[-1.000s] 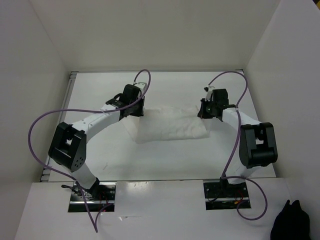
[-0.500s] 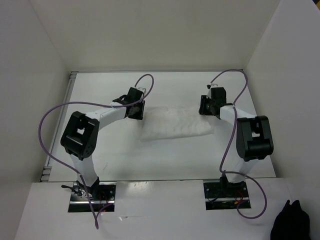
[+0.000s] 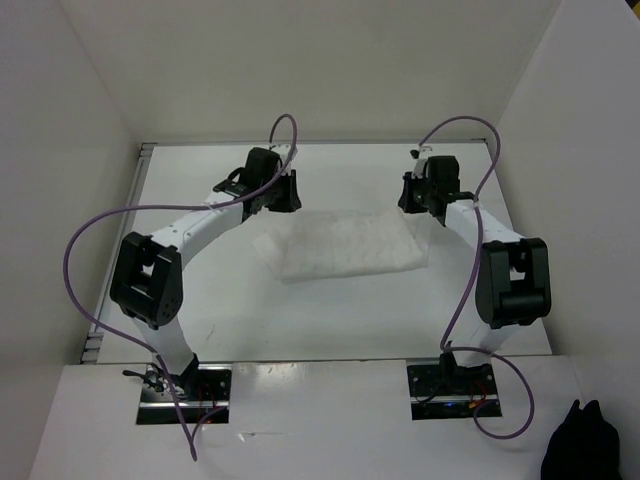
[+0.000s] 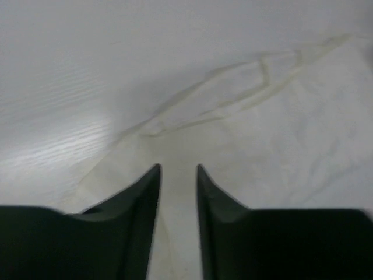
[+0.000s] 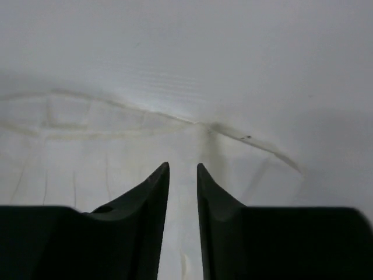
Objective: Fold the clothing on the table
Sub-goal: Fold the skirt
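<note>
I see the clothing [image 3: 345, 245] lying as a folded band in the middle of the table [image 3: 330, 320]. My left gripper [image 3: 284, 196] hangs over its far left corner, jaws parted a narrow way with nothing between them. My right gripper [image 3: 412, 198] sits over the far right corner, likewise slightly parted and empty.
</note>
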